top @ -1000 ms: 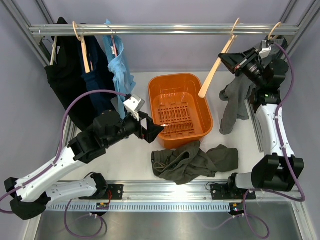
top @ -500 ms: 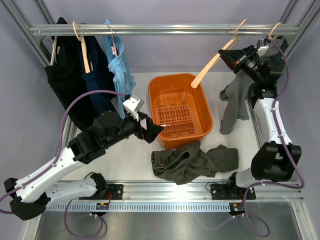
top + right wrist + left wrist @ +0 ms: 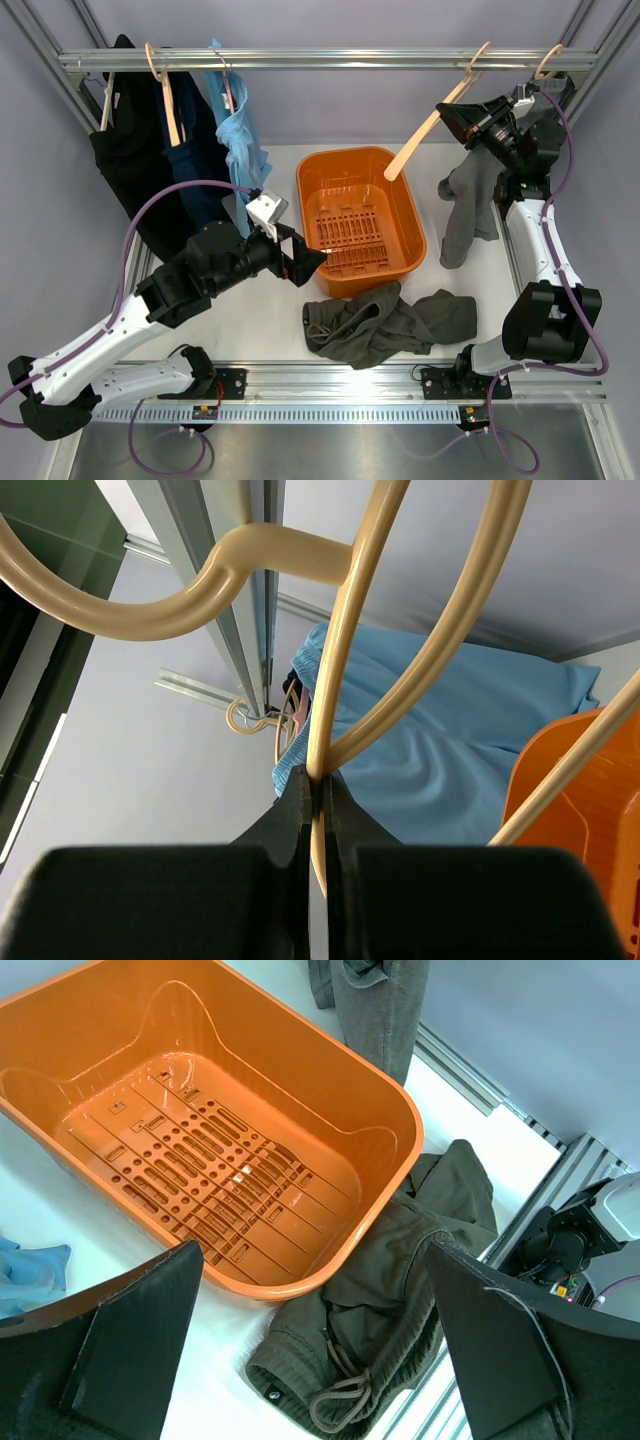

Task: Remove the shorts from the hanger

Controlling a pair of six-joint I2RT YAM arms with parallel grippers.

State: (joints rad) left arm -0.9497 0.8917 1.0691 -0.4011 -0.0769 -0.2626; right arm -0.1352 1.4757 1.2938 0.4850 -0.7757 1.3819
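The dark olive shorts (image 3: 385,325) lie crumpled on the table in front of the orange basket, off the hanger. They also show in the left wrist view (image 3: 400,1290), with the drawstring up. The bare pale hanger (image 3: 425,130) hangs tilted, its hook (image 3: 478,55) at the top rail. My right gripper (image 3: 447,108) is shut on the hanger's arm. The right wrist view shows the jaws (image 3: 320,790) pinching the thin hanger bar (image 3: 345,660). My left gripper (image 3: 310,262) is open and empty over the basket's near rim, its fingers (image 3: 130,1340) wide apart.
The orange basket (image 3: 405,205) stands mid-table, empty (image 3: 390,1110). A grey garment (image 3: 470,205) hangs at the right on another hanger (image 3: 547,62). Dark clothes (image 3: 140,150) and a light blue garment (image 3: 240,130) hang at the left of the rail (image 3: 320,60).
My right gripper has tilted the hanger a little more, its hook sliding a little along the rail. The left arm and the shorts have not moved.
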